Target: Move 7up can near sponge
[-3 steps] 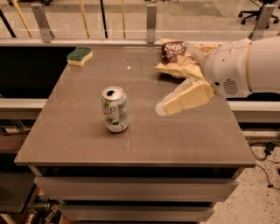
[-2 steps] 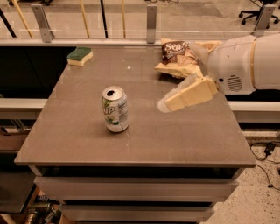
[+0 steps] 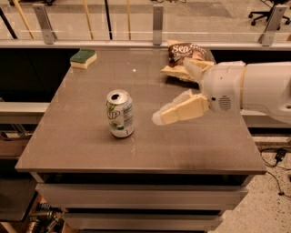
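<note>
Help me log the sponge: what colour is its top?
Sponge: dark green top, camera view. Tool hovers beside 7up can.

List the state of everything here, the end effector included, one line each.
end effector: open, empty, in the air to the right of the 7up can, not touching it.
7up can: upright, ungrasped.
sponge: lying flat, green side up, far from the can.
chip bag: crumpled, lying down, partly behind the end effector.

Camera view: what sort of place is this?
Probably an office or lab: grey drawer-fronted table, glass railing, black swivel chair. The cream gripper hovers open beside the silver-white 7up can.
</note>
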